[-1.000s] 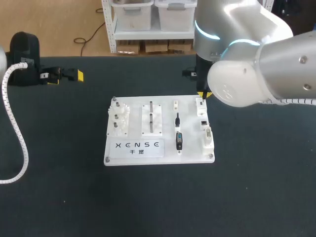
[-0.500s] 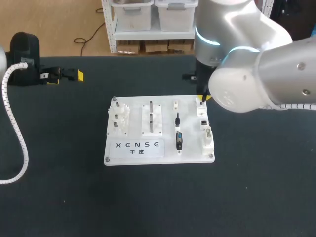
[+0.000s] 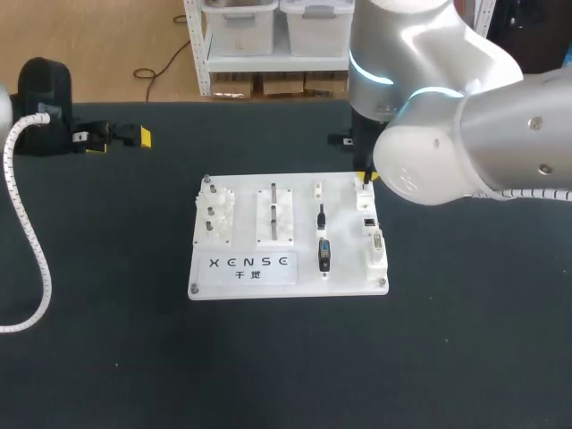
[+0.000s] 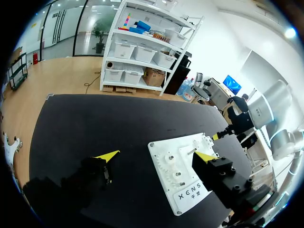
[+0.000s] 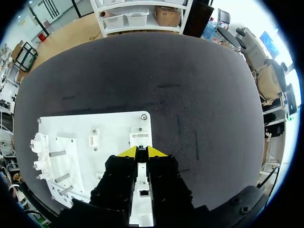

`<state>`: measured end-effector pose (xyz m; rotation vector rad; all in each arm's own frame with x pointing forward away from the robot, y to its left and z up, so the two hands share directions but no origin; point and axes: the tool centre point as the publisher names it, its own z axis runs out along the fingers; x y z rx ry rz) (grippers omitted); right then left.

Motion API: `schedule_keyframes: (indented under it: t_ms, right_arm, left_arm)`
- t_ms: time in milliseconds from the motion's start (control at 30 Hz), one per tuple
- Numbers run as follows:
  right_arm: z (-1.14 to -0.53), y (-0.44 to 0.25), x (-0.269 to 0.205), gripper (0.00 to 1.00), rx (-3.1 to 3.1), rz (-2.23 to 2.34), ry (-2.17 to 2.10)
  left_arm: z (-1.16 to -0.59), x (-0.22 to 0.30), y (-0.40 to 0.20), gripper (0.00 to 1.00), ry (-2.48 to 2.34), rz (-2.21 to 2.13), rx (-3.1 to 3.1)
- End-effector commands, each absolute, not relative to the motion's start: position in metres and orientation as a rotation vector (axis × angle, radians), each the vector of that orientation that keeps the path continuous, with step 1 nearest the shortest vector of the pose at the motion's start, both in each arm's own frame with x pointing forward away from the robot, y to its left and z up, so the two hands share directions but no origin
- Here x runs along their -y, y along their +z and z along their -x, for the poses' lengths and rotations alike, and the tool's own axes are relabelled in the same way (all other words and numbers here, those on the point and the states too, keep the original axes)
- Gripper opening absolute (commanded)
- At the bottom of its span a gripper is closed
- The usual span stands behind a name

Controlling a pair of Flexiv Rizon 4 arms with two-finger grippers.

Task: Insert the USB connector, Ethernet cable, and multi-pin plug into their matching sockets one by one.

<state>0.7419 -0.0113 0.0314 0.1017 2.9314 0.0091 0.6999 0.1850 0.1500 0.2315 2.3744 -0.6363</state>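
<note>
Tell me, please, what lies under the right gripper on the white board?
Under the right gripper, the white plastic board carries a row of white socket blocks: one with a dark opening shows just ahead of it, a sliver more through its middle. Its black body hides the rest.

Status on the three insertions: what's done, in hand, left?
Done: nothing confirmed. A black connector and multi-pin plug sit on the white board, seating unclear. In hand: right gripper over the board's corner socket. Left gripper open, empty, off the board. Left: probably most insertions.
</note>
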Motion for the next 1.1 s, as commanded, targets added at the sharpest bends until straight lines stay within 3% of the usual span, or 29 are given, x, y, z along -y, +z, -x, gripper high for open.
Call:
schedule_keyframes:
  t_ms: [33,1100]
  right_arm:
    - [-0.743,0.028,0.011,0.0,-2.923,-0.104,0.013]
    - [-0.743,0.003,0.013,0.0,-2.972,-0.129,-0.021]
  left_arm:
    - [-0.7,-0.185,0.15,1.0,-0.636,-0.232,-2.374]
    - [-0.7,-0.185,0.15,1.0,-0.636,-0.232,-2.374]
